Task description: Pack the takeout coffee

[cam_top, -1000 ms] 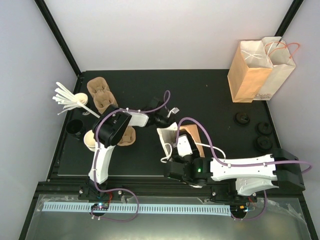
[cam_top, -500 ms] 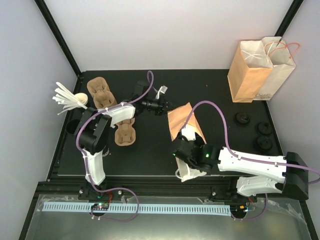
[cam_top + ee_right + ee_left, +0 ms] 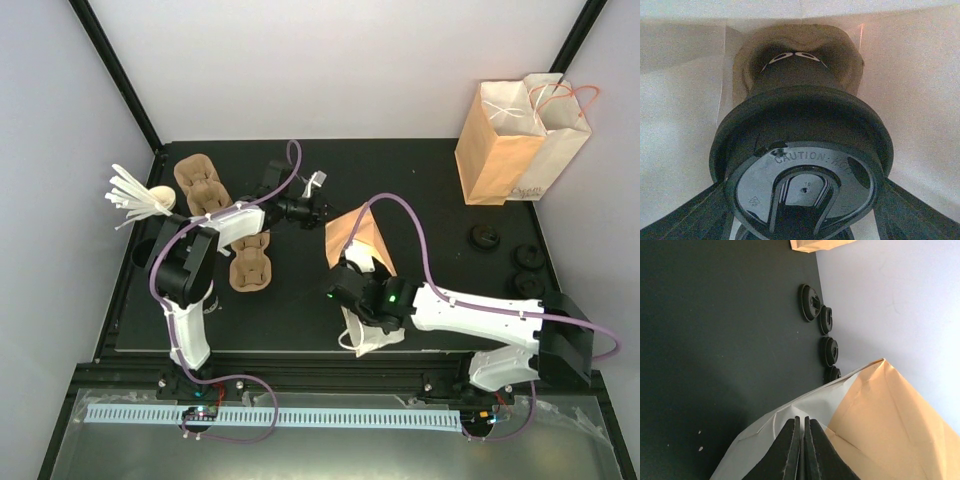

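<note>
Takeout coffee (image 3: 801, 125) | lid toward wrist, axis into paper bag (image 3: 680, 125) | right gripper (image 3: 801, 210) clasping it | left gripper (image 3: 801, 422) closed

Two paper bags (image 3: 505, 150) stand at the far right corner (one brown, one white, touching each other), some loose black lids (image 3: 486, 237) lie near them, and at the left are cardboard cup carriers (image 3: 200, 188) beside white stirrers (image 3: 128, 192).

three tan-and-white paper bags (image 3: 500, 150), two far right, one central; four loose flat black plastic lids (image 3: 810, 302), right; two brown moulded-pulp cup carriers (image 3: 198, 180), left; two black-lidded disposable cups (image 3: 802, 150).
</note>
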`<state>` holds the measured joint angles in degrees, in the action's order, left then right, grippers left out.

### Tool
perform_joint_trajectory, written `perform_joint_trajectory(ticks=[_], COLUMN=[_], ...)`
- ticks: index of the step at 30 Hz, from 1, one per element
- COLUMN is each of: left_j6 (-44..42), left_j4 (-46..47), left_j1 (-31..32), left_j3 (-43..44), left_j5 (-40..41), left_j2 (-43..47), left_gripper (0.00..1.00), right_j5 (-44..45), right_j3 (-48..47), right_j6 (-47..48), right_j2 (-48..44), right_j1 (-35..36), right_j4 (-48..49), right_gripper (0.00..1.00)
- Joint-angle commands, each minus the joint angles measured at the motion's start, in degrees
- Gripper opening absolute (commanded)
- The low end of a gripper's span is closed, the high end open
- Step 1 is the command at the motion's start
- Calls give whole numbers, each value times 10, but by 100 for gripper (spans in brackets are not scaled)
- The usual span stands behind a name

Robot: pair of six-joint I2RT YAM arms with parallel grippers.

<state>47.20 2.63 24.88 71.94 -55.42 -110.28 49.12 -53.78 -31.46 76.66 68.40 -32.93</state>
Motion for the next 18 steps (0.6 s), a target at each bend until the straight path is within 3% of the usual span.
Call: perform_joint_trajectory(ticks=[1,13,18], left_j6=[-12,-27,-23], left_j4=[-34,-71,-69], left_j1=[45,50,51], left_j3=[20,23,26], left_j5=[-167,-167,-170], left_j2=[-3,4,13], left_gripper=[2,2,2], right_j5=[-67,-172,-136], right_j3=[-21,-80,-121], right_j6=[72,150,192], right_j2=[58,149,196], right_j1=[-20,-58,-53], right_j4=[48,73,31], right_gripper=[42,41,41])
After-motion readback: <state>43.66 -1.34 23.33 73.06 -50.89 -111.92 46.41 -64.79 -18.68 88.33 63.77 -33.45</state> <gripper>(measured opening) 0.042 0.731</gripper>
